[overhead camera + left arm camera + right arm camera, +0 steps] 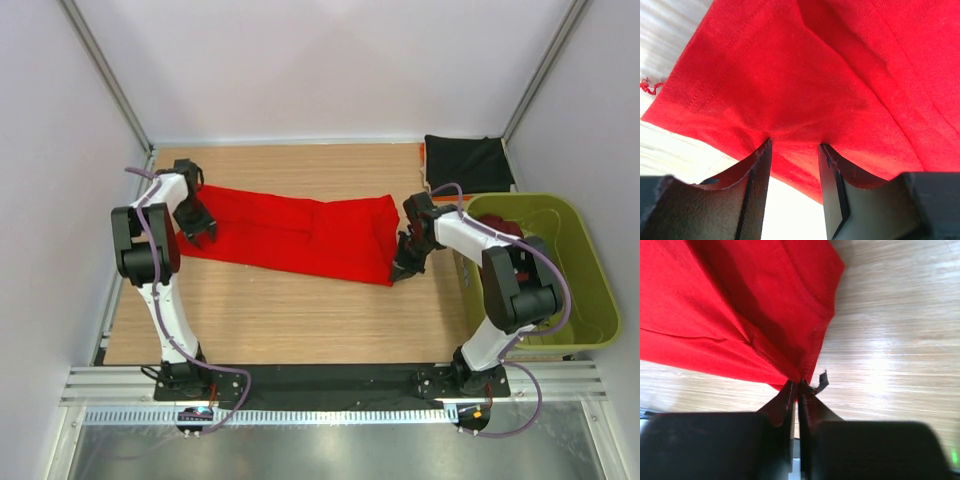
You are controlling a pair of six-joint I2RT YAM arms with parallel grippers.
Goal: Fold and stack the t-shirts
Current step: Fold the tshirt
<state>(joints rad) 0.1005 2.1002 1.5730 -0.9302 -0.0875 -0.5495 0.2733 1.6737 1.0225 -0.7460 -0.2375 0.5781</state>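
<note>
The bright red t-shirt point(290, 235) lies as a long folded band across the wooden table. My left gripper point(196, 228) is at its left end. In the left wrist view the jaws point(794, 145) stand apart, tips against the red cloth point(805, 75), whose hem runs between them. My right gripper point(405, 266) is at the band's near right corner. In the right wrist view it point(799, 385) is shut on that corner of the red shirt point(715, 305). The black t-shirt point(468, 162) lies folded at the back right. A dark maroon cloth point(507, 228) shows in the basket, mostly hidden by the right arm.
The olive-green plastic basket point(590, 290) stands at the table's right edge, beside the right arm. Bare wood point(300, 320) lies between the red shirt and the arm bases. White walls and metal posts close in the back and sides.
</note>
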